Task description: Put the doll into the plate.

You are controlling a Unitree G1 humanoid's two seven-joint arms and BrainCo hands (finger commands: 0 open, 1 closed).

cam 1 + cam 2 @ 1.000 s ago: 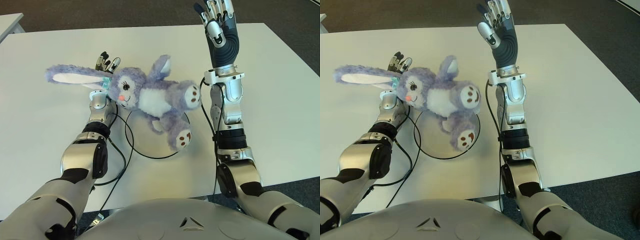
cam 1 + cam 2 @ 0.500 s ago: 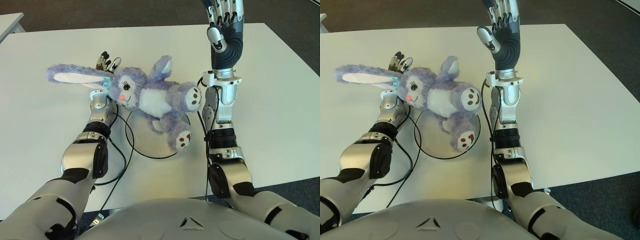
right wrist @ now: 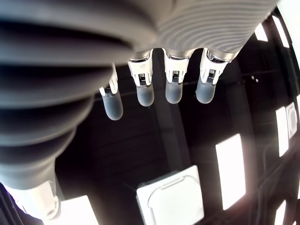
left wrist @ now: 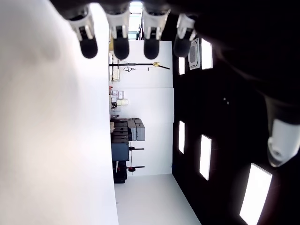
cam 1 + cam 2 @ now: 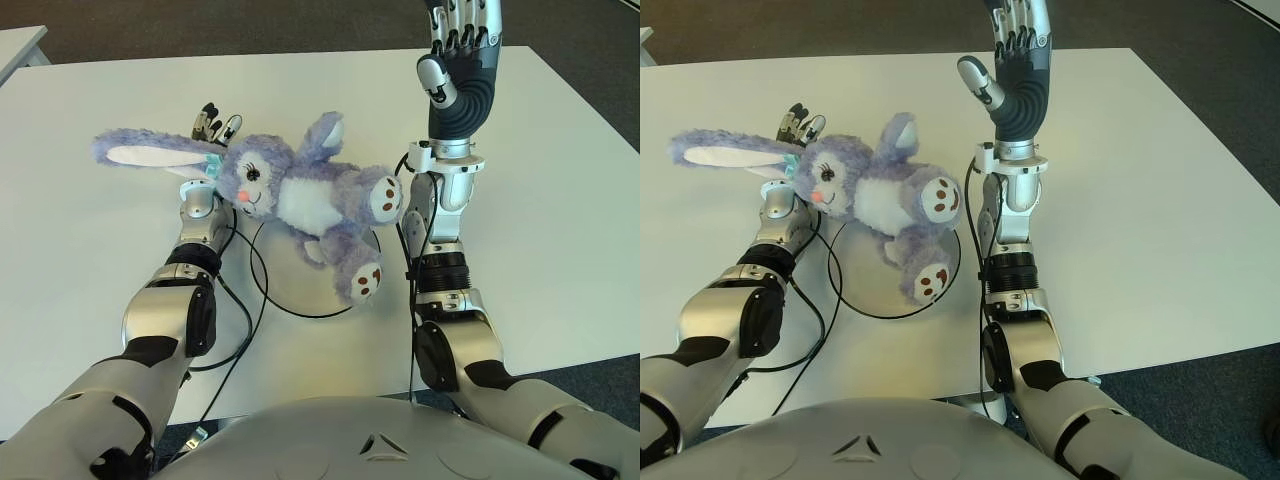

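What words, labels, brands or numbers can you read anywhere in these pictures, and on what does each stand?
None can be read.
The doll, the plate and the table carry no writing.
The left hand and right hand show no legible marking.

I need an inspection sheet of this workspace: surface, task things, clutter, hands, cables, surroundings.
Surface: white table, bare apart from the items below.
Task things: doll lies partly over the plate; head and long ear reach off it to the left.
Clutter: nothing seen.
Hands: left hand open, behind the doll's head; right hand open, raised right of the doll, holding nothing.
Cables: black cables along both forearms.
Surroundings: dark floor; second table corner at far left.
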